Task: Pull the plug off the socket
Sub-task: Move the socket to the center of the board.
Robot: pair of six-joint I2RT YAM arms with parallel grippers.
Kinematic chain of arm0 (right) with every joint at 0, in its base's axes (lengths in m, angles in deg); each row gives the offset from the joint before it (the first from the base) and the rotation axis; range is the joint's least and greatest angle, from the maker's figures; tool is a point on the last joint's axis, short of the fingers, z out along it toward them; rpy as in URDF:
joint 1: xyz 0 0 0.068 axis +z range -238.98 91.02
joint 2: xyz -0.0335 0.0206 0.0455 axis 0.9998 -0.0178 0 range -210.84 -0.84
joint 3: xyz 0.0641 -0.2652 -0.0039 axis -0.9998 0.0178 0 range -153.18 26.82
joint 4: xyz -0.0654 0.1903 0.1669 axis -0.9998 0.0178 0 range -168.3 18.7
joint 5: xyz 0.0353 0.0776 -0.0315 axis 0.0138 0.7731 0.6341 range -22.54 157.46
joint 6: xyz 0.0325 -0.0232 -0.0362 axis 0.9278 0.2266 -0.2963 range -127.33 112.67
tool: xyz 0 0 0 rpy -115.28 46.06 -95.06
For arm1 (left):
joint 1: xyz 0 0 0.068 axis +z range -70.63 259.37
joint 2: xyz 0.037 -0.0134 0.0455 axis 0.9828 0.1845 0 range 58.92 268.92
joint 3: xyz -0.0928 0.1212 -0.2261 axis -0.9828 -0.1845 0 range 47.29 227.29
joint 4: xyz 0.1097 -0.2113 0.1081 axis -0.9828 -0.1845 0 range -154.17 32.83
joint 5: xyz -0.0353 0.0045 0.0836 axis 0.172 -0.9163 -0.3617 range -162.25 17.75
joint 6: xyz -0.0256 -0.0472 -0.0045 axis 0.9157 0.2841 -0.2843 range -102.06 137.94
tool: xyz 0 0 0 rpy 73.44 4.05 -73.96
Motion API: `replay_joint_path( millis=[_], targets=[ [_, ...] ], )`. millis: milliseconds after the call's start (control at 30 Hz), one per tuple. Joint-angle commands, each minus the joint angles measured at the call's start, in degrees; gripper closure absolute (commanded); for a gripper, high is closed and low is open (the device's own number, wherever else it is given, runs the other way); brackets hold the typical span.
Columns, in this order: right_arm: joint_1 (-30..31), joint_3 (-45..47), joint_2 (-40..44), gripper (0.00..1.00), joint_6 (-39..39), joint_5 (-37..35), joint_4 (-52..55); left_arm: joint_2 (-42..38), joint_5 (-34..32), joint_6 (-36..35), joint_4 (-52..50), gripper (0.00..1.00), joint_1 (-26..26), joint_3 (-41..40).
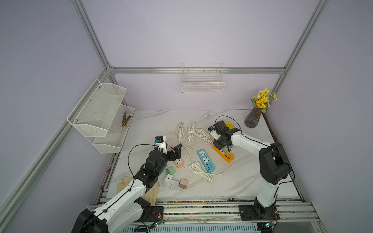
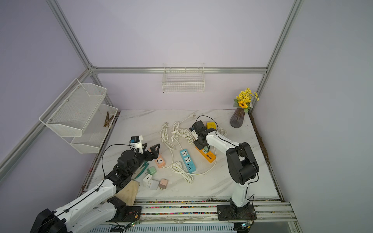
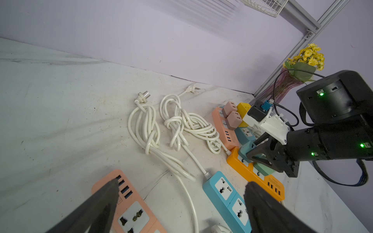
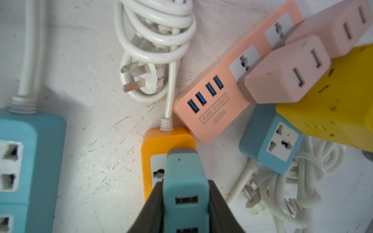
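In both top views the right gripper point(image 1: 221, 148) is down on the far end of the orange strip point(image 1: 226, 157), right of centre on the table point(image 1: 242, 181). It hides the plug from above. The left gripper point(image 1: 174, 150) hangs over a pink strip point(image 1: 178, 163) left of centre, jaws spread wide and holding nothing. It is well apart from the orange strip, with a blue strip point(image 1: 205, 161) and loose cords point(image 1: 190, 133) between.

In the left wrist view the plug point(image 3: 245, 150), teal, stands upright in the orange strip's far socket, and the right jaws are clamped on its sides. A green plug point(image 3: 263, 169) sits in the next socket, just beside the right gripper.

In the right wrist view the fingers point(image 4: 150, 209) press flat on both sides of the plug, with their tips stopping short of its base. The plug looks fully seated against the socket face.

The step in hand looks like letting go of the seated plug. The opened jaws should go straight up, with no rocking toward the green plug. The strip is unheld, so it could rise with the plug if the jaws still catch it. The free left gripper could first pin its near end, by the USB ports. A slow start would show whether the grip slips on the smooth casing.
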Motion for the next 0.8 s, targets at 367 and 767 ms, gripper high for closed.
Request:
replay_joint_path(
  millis=[367,767],
  targets=[
    [0.4,4.8,4.4,0.82,28.7,3.3,3.4,-1.5,2.0,-0.2,1.8,0.00,0.3,0.3],
    [4.5,7.1,2.4,0.78,37.2,3.5,3.2,4.4,15.4,2.7,9.0,0.00,0.4,1.0]
  ],
)
